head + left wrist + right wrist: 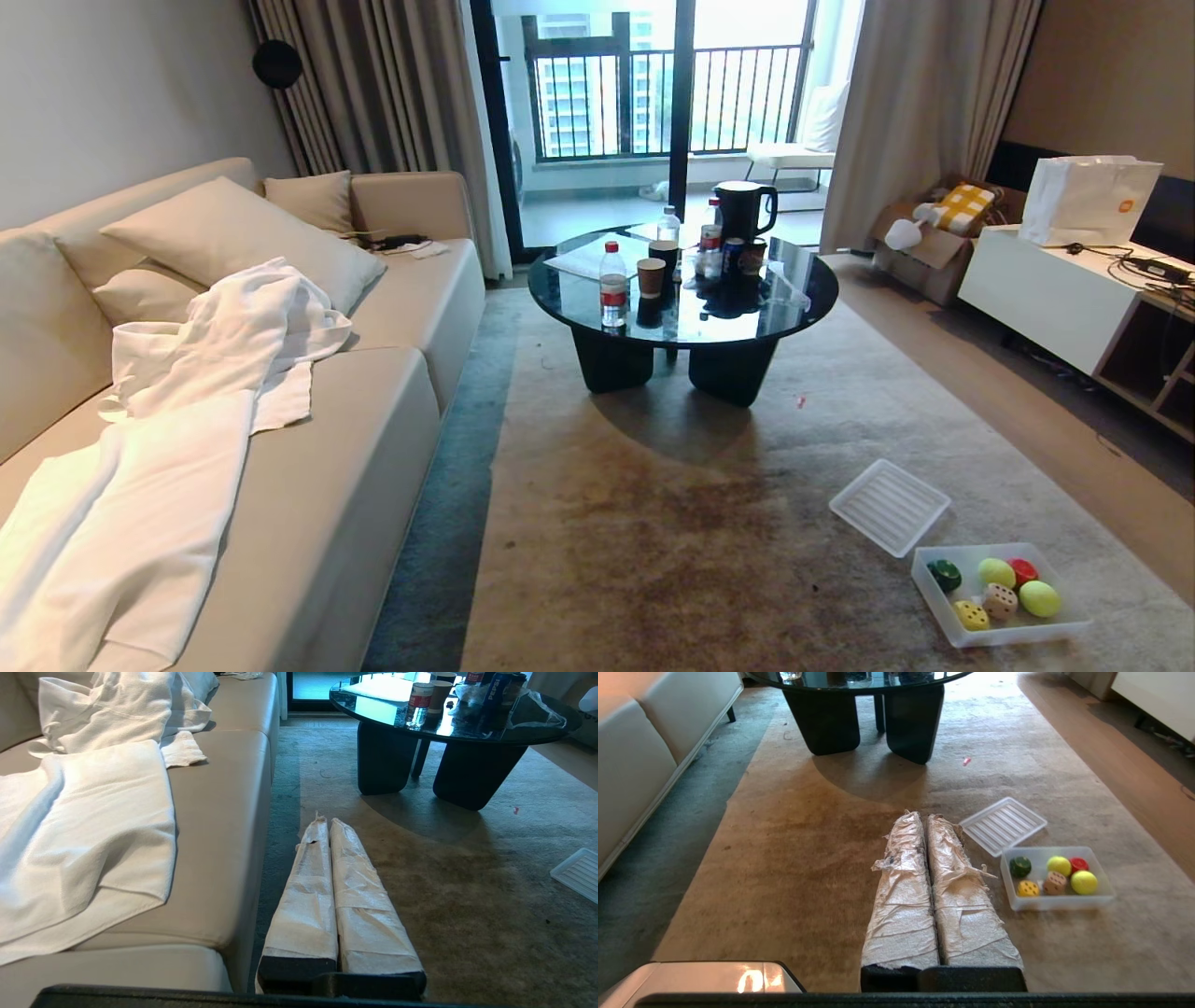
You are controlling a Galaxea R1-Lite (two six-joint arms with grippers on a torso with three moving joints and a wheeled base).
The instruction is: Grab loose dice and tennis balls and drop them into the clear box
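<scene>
both grippers, left gripper (pixel 328 822) and right gripper (pixel 923 816), hang with fingers pressed together, empty. on the rug, the clear box (pixel 1027 634) holds yellow die (pixel 971 614), beige die (pixel 999 600), two tennis balls (pixel 1039 598). far table: a can reads "pepsi" (pixel 496 690).

Both arms parked, nothing held.
Left gripper (pixel 325 820): wrapped fingers pressed together, pointing down and tilted forward (empty). Right gripper (pixel 923 815): same pose, fingers closed tip to tip, wrapping frayed. Neither arm shows in the head view.
</scene>
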